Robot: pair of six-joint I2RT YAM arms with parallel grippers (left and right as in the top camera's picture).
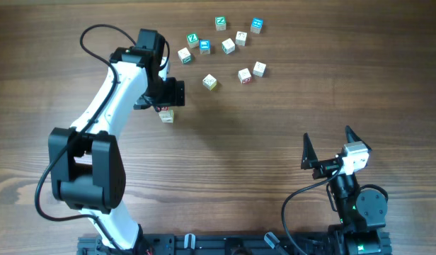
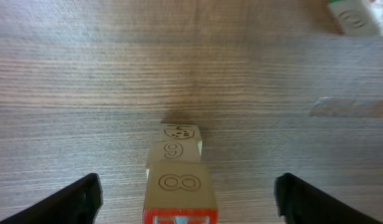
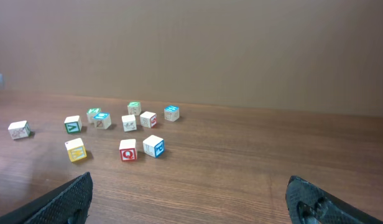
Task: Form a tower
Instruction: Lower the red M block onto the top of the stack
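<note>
**Left gripper** (image 2: 188, 185): jaws spread wide, nothing held. In the left wrist view the fingers (image 2: 73, 202) sit at the two lower corners. Bare table (image 2: 191, 62) shows between each finger and the column, so there is no contact on either side.

**Tower** (image 2: 175, 152): directly below the left gripper, centred between its jaws.
- Three cubes show from above, stepped one behind the next.
- The top cube (image 2: 178, 194) is pale, with an "8" on one side and a red-edged face on top.
- Below it is a cube marked "6" or "9", then one with a small round print.
- Anything lower is hidden, so I cannot give the exact count.
- The levels sit roughly in line, with a slight offset between them, and the column stands unsupported.
- In the overhead view it sits left of centre at mid-depth. The wrist covers most of it, and only one pale cube shows at the near edge.

**Loose cubes** (image 1: 228, 45): about ten, scattered far and to the right of the tower and well apart from it. All are single and none are stacked. Green, blue and red faces are among them.

**Right gripper** (image 3: 188, 183): at the near right, well away from the tower and the cubes, jaws wide and empty.

**Status (my judgement):**
- Done: a column of at least three levels is built and stands free of the jaws.
- Open question: the task gives no target height.
- Left, if it is to go higher: each further cube has to come from the far-right scatter and be set on the "8" cube. About ten are available.
- Either way, the left gripper is not yet clear of the column.
</note>
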